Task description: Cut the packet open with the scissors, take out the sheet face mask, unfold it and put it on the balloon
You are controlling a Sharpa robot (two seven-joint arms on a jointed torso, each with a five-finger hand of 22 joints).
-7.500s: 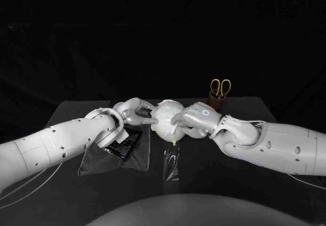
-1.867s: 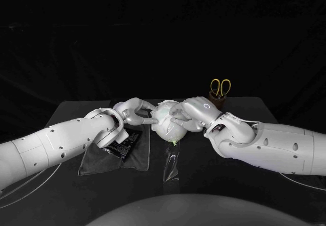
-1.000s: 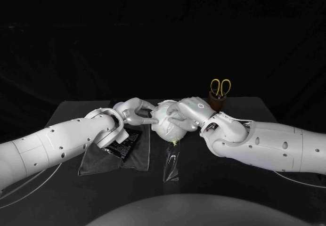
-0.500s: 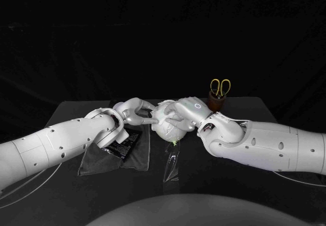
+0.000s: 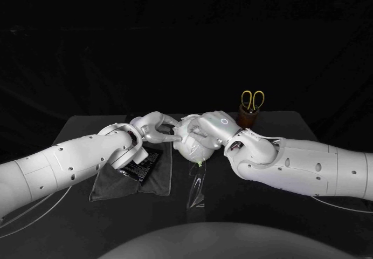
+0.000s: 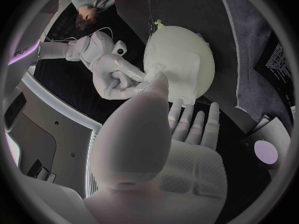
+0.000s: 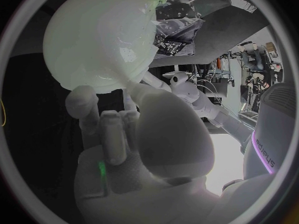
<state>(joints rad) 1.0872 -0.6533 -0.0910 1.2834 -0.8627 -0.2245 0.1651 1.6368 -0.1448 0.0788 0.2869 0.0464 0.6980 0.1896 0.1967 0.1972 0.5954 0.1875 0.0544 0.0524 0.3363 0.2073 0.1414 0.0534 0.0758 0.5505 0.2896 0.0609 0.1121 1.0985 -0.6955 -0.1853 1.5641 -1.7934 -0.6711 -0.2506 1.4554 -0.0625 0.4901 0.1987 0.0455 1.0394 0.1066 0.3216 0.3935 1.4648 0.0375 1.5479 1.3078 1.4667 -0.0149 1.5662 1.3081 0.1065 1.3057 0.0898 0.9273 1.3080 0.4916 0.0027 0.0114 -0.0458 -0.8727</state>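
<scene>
The pale balloon hangs above the table's middle with the white sheet mask spread over it and its green knot pointing down. My left hand holds the balloon from its left side, thumb on the mask's edge and fingers under it. My right hand lies over the balloon's top right, fingertips pressed to the balloon, gripping nothing. The yellow-handled scissors stand in a brown holder at the back right. Under my left forearm lies the black packet.
A dark cloth lies under the packet at the left. In front of the balloon a clear film strip lies on the table. The scissors' holder stands close behind my right arm.
My right hand has slid from the balloon's right side up and left over its top, with the forearm following. The left hand and the balloon have stayed put.
</scene>
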